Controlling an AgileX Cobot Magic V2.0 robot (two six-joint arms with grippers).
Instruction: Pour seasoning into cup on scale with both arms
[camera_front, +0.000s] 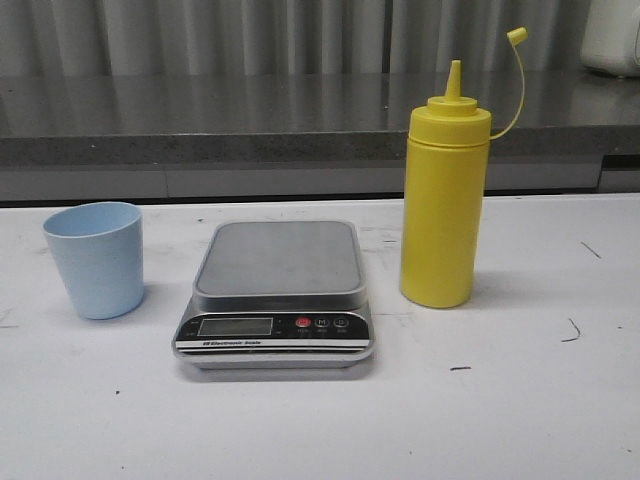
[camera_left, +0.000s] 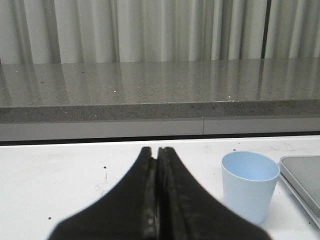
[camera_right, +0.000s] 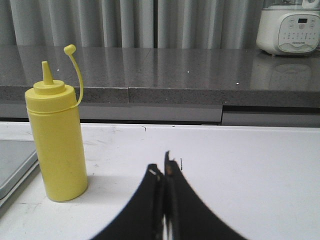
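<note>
The yellow seasoning bottle (camera_front: 444, 200) stands upright on the white table, right of the scale (camera_front: 277, 292), its cap dangling on a tether. The pale blue cup (camera_front: 96, 259) stands empty on the table left of the scale, not on it. Neither arm shows in the front view. In the left wrist view my left gripper (camera_left: 156, 150) is shut and empty, with the cup (camera_left: 249, 186) beside it and the scale's edge (camera_left: 303, 180) beyond. In the right wrist view my right gripper (camera_right: 162, 167) is shut and empty, apart from the seasoning bottle (camera_right: 57, 140).
A grey stone counter (camera_front: 300, 125) runs along the back behind the table. A white appliance (camera_right: 290, 27) sits on it at the far right. The scale's platform carries nothing and its display is blank.
</note>
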